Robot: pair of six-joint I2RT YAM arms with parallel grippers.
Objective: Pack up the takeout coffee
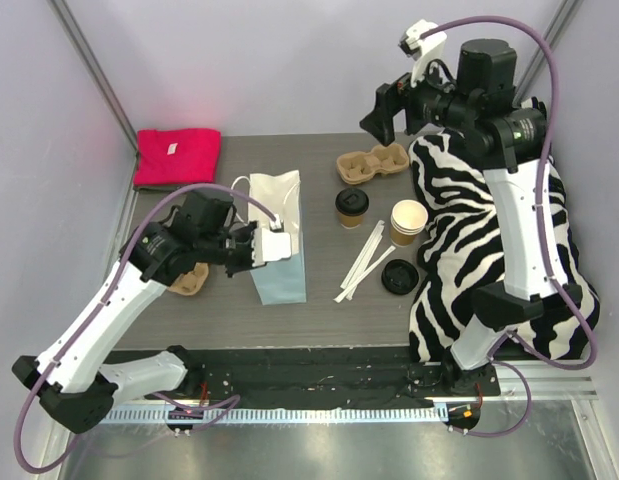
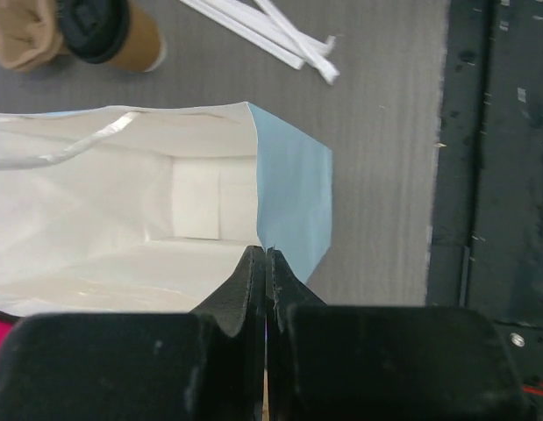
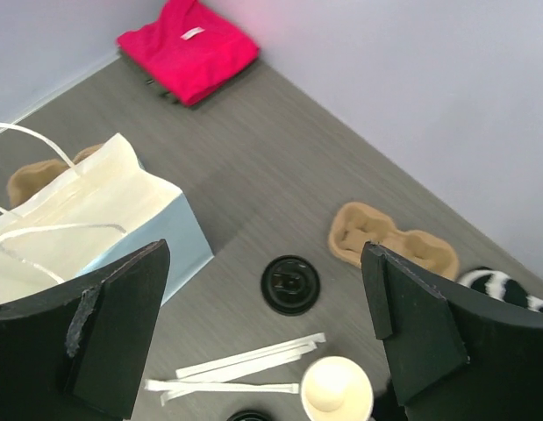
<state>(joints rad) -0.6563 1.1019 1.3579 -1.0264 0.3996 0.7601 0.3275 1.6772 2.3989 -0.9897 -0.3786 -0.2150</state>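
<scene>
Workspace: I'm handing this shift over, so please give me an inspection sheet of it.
Surface: dark grey table, no spills seen.
Job's things: tan paper cup with black lid upright outside open light blue paper bag.
Clutter: lidless tan cup, loose black lid, white paper-wrapped sticks, brown pulp carrier, second carrier, pink folded cloth, zebra-print fabric.
End effectors: left end effector shut on bag's rim; right end effector open, raised, empty.
Cables: purple cables looped along both arms.
Surroundings: pale grey walls.
</scene>
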